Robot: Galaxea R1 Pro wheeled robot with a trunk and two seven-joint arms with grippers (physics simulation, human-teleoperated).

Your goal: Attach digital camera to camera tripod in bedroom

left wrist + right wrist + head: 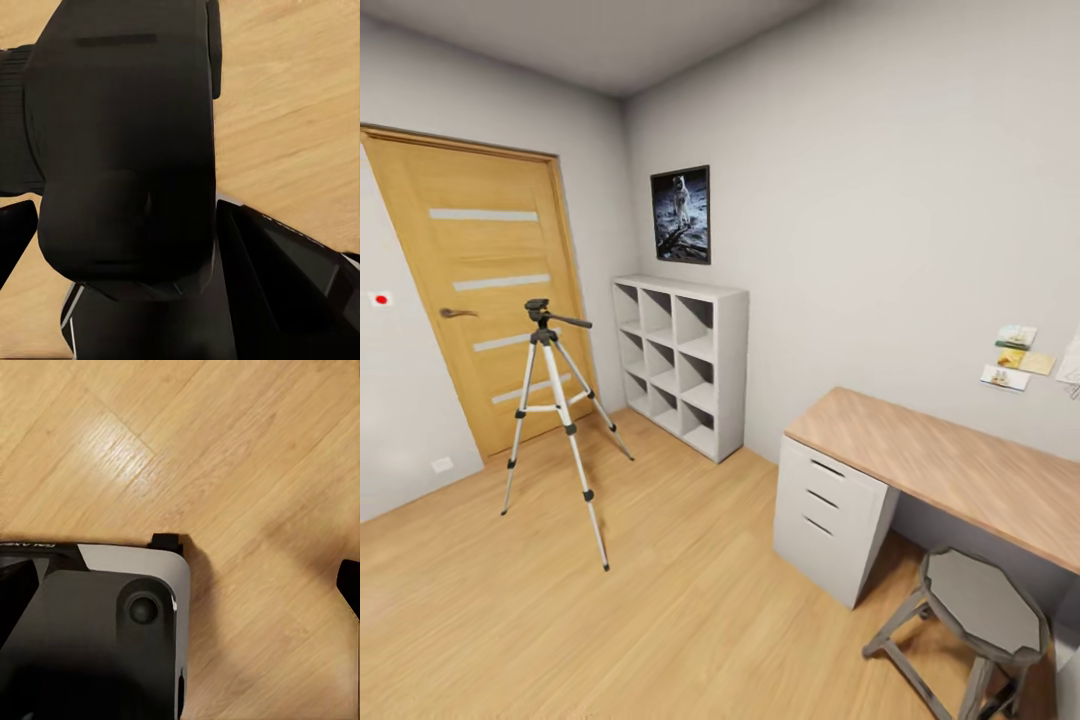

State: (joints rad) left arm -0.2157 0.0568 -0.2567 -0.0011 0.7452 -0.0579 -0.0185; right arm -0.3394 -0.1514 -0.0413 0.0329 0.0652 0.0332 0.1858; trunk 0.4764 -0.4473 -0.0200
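Three silver legs spread wide on the plank floor (690, 600): from the head camera, the camera tripod (556, 410) stands upright in the bedroom, just in front of the oak door (475, 290), its black head and pan handle pointing toward the white cube shelves (682, 362). An astronaut poster (681, 214) hangs on the grey wall above those shelves. Over on the right runs a wooden desk (950, 465) with white drawers, a grey stool (975, 610) tucked beside it, and a few cards pinned to the wall above.

Now the left wrist camera: the digital camera (124, 150) looms huge and black, its ribbed lens poking out to one side, wood floor behind it. It sits right between the left gripper (127, 247) fingers (285, 277), dark pads on either side of the body, so the hand looks closed on it.

Right wrist camera: floorboards below, and a dark grey and white slab of the robot's body (90, 630). A black finger (349, 585) of the right gripper shows at the edge; how far open that hand is, I can't tell.
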